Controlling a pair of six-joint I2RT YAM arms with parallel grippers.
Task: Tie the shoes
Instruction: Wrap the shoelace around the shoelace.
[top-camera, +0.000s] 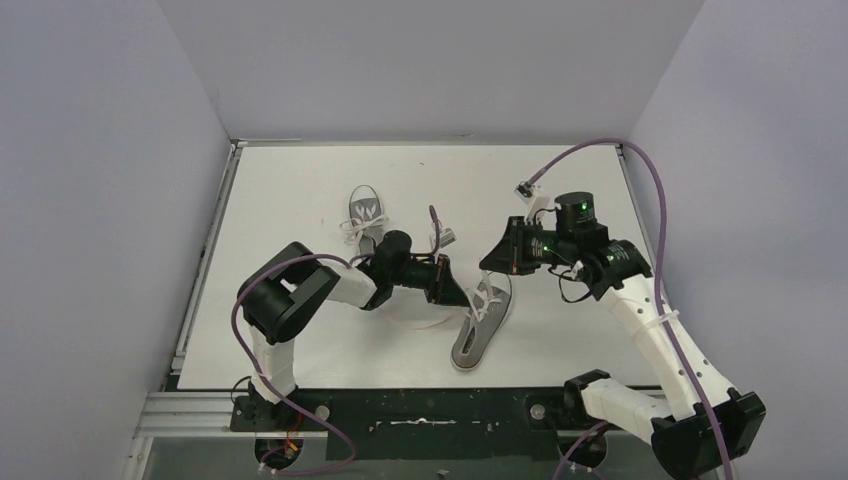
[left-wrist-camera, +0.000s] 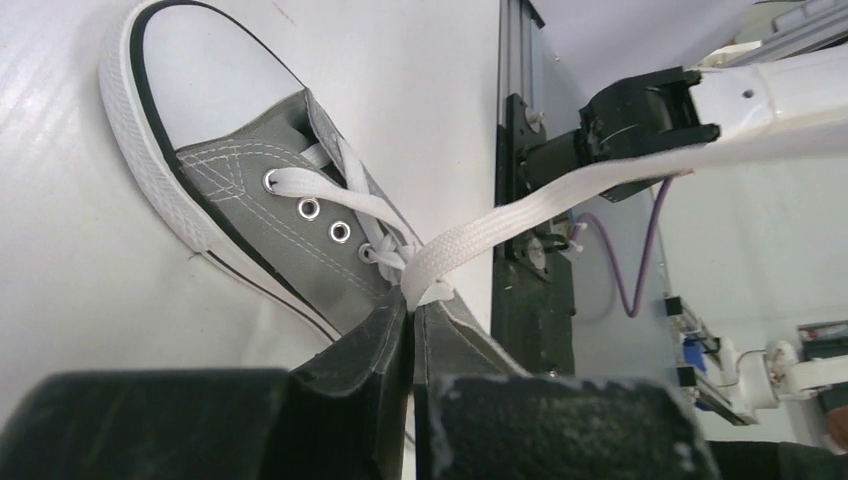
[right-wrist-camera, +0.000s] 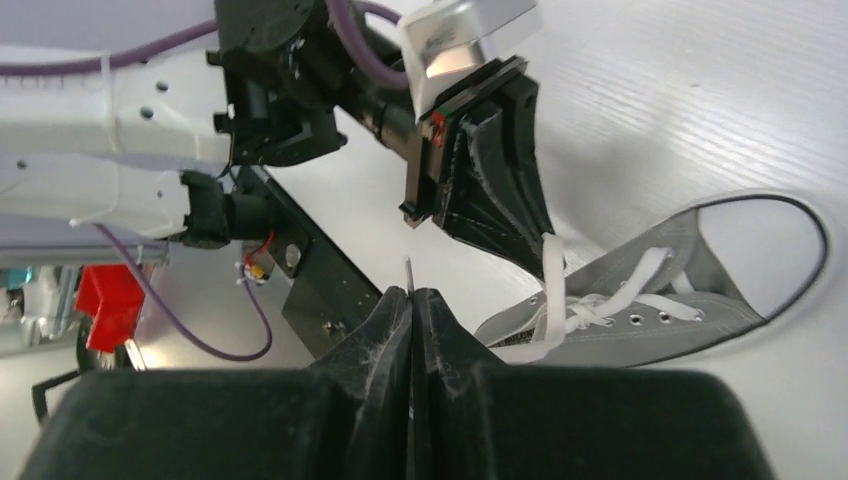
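Two grey canvas shoes lie on the white table. One shoe lies at the back with its white laces loose. The other shoe lies in the middle, heel toward the arm bases. My left gripper is shut on a white lace right at this shoe's top eyelets. From there the lace runs taut up toward my right arm. My right gripper is shut, with a thin lace end sticking out between its tips.
A metal rail runs along the table's left edge, and the black base plate lies at the near edge. Grey walls close in on three sides. Purple cables loop over the right arm.
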